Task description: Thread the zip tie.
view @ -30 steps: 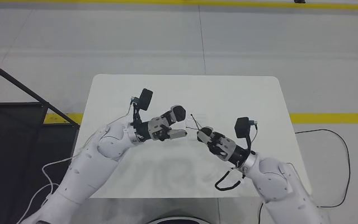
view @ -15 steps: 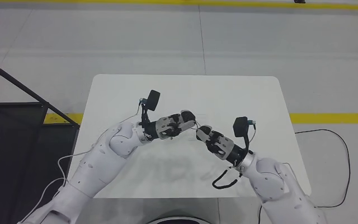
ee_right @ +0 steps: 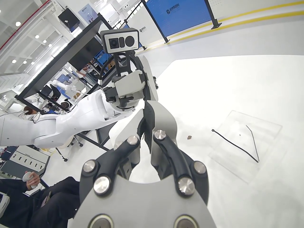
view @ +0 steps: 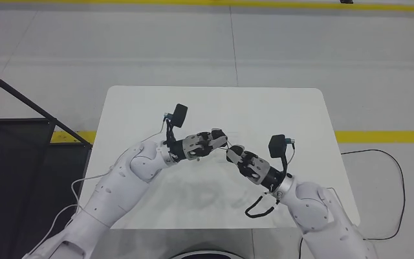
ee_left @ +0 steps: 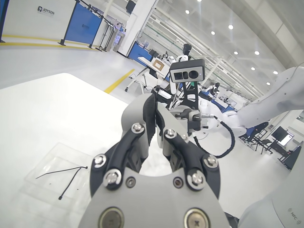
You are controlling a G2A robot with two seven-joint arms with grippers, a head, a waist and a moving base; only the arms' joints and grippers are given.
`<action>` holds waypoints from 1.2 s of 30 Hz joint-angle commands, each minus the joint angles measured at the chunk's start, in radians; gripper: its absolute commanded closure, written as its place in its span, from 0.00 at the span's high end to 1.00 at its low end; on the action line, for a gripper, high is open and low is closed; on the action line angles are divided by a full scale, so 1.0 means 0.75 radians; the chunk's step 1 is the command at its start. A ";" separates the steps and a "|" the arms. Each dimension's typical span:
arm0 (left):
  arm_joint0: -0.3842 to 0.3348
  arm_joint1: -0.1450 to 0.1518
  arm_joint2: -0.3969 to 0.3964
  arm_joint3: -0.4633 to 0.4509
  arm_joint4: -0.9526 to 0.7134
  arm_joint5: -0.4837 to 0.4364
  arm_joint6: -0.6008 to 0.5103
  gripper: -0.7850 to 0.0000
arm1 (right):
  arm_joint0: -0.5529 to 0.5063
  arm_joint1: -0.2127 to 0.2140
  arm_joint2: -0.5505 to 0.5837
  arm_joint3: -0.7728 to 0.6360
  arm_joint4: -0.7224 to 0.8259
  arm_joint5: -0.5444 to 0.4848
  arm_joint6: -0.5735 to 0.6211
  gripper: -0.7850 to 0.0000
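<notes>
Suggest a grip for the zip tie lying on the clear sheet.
Probably the long leg of the zip tie, midway between head and bend, from straight above, closing across it: it lies flat on the clear sheet, bent in a V.

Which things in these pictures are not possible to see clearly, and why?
1. Both wrist views: the shut pads of the left gripper and the right gripper hide whether anything is pinched between them.
2. Top view: where the two grippers meet, anything held is too small to tell.
3. Right wrist view: the zip tie on the clear sheet is too thin to show whether it is threaded.
</notes>
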 commanded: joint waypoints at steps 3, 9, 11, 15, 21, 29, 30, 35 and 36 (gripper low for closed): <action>-0.005 -0.004 0.003 0.009 -0.007 0.001 -0.012 0.11 | 0.003 -0.002 -0.002 0.002 -0.003 0.001 0.005 0.00; -0.011 -0.010 0.006 0.018 -0.022 0.006 -0.034 0.13 | 0.004 -0.005 -0.001 0.004 -0.001 0.001 0.007 0.00; -0.012 -0.012 0.006 0.019 -0.026 0.004 -0.039 0.14 | 0.004 -0.006 0.000 0.004 -0.002 0.000 0.007 0.00; -0.011 -0.015 0.003 0.022 -0.035 0.005 -0.044 0.20 | 0.002 -0.008 0.002 0.006 -0.001 -0.006 0.005 0.00; -0.011 -0.019 -0.004 0.028 -0.047 0.004 -0.050 0.26 | -0.001 -0.010 0.006 0.005 -0.004 -0.013 0.005 0.00; -0.012 -0.025 -0.008 0.032 -0.057 -0.007 -0.061 0.20 | -0.001 -0.012 0.009 0.006 -0.004 -0.015 0.013 0.00; -0.012 -0.025 -0.008 0.032 -0.058 -0.008 -0.063 0.19 | -0.001 -0.013 0.009 0.006 -0.003 -0.014 0.013 0.00; -0.012 -0.027 -0.010 0.033 -0.067 -0.008 -0.079 0.17 | -0.002 -0.015 0.010 0.007 -0.004 -0.012 0.012 0.00; -0.013 -0.027 -0.011 0.034 -0.068 -0.008 -0.082 0.17 | -0.002 -0.015 0.010 0.007 -0.002 -0.011 0.011 0.00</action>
